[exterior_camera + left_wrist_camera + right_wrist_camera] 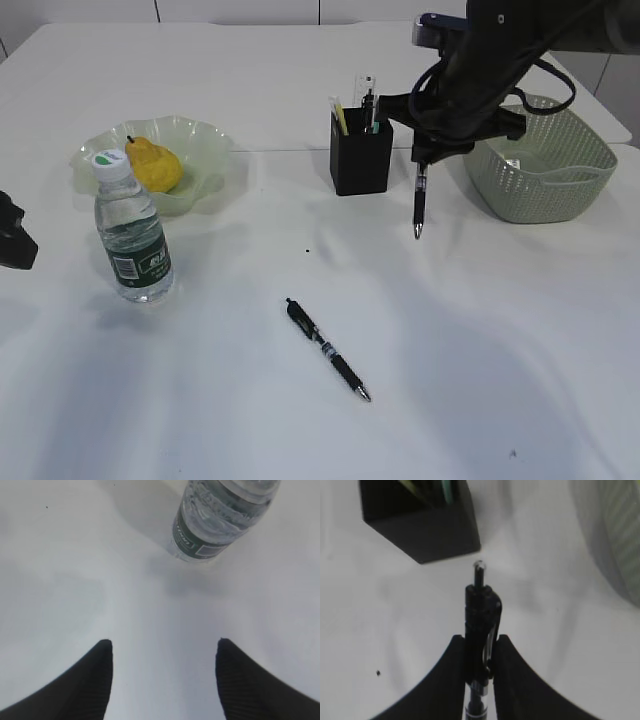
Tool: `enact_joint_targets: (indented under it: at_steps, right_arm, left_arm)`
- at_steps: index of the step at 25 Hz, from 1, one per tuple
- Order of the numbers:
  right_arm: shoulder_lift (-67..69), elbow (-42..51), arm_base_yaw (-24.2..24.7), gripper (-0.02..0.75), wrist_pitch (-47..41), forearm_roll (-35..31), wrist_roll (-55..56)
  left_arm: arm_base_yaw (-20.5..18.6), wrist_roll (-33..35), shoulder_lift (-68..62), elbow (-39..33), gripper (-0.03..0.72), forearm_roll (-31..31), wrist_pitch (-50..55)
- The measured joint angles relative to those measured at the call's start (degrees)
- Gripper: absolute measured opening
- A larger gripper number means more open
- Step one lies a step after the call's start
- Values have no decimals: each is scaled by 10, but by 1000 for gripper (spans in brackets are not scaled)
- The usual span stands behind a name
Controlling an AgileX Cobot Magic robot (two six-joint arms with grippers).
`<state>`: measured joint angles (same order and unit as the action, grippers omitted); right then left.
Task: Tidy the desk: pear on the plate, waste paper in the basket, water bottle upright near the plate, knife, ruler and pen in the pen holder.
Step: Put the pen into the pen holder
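Black pen (pixel 328 349) lies low centre on the white tabletop (pixel 480 350). Left end effector (pixel 165 652) hangs spread apart, empty, bottle (pixel 133 230) upright mid-left. Right end effector (pixel 481 645) is clamped on a second pen (pixel 420 203), tip down, right of the black holder (pixel 360 152). Pear (pixel 153 164) on plate (pixel 205 140); basket (pixel 545 165) upper right.

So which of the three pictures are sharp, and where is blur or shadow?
Exterior view: sharp, soft shadow beside the water bottle. Left wrist view: bottle fairly clear, the fingers dark and soft-edged. Right wrist view: the held pen and pen holder blurred.
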<state>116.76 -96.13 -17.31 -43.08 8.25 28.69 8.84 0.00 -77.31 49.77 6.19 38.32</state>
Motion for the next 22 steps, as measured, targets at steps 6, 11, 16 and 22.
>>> enact_joint_targets:
  at_steps: [6, 11, 16, 22]
  right_arm:
    - [0, -1, 0, 103, 128, 45, -43]
    - [0, -1, 0, 103, 254, 99, -46]
    - [10, -1, 0, 103, 413, 143, -46]
    - [53, -14, 0, 102, 504, 171, -64]
  left_arm:
    - [0, 0, 0, 0, 456, 0, 0]
    - [0, 0, 0, 0, 456, 0, 0]
    - [0, 0, 0, 0, 456, 0, 0]
    - [0, 0, 0, 0, 456, 0, 0]
